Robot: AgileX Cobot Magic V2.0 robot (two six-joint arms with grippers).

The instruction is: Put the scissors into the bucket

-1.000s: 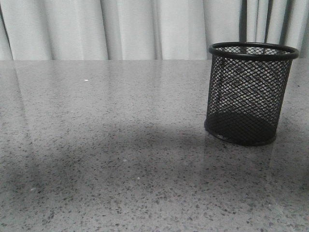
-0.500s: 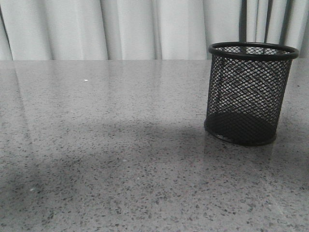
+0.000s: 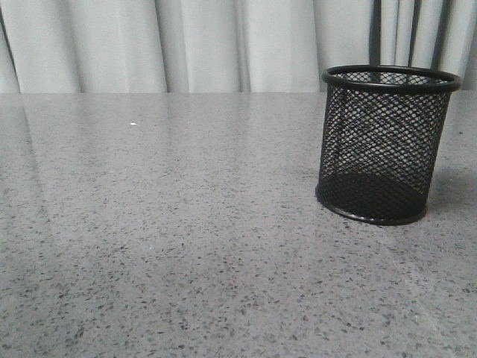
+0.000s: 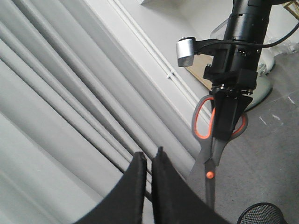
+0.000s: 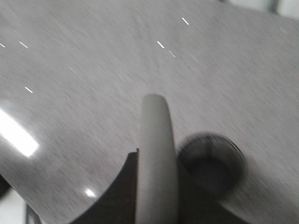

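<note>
Front view: the broad shadow that lay across the grey speckled stone table (image 3: pixel 186 246) half a second ago has shrunk; the surface is still darker at the lower left and the right edge. We judge that an arm overhead has moved off or risen, consistent with the carry phase toward the drop. The black wire-mesh cylindrical bucket (image 3: pixel 387 145) has not shifted; it stands upright at about 3 o'clock in this view, empty as far as the mesh lets us see.

Left wrist view: the right claw (image 4: pixel 228 122) hangs in the air, pinching the scissors with dark grey handles and orange inlays (image 4: pixel 211 149) at the handles. Blades point down and closed, orange pivot dot below the claw's fingers. The bucket's rim shows at the lower edge, at roughly 3 o'clock from the blade tips and apart from them. The tips are not yet over the mouth, as far as this angle lets us judge.

The left claw (image 4: pixel 148 161) is empty, fingers pressed nearly together with only a thin slit between them, aimed at the white curtain (image 4: pixel 70 107).

Right wrist view: blurred by motion. The bucket appears as a dark ring just at 3 o'clock of a pale grey bar, possibly a handle or blade edge.

Judgement: scissors lifted, insertion not done. Next move calls for centring the tips over the mouth before descent.
</note>
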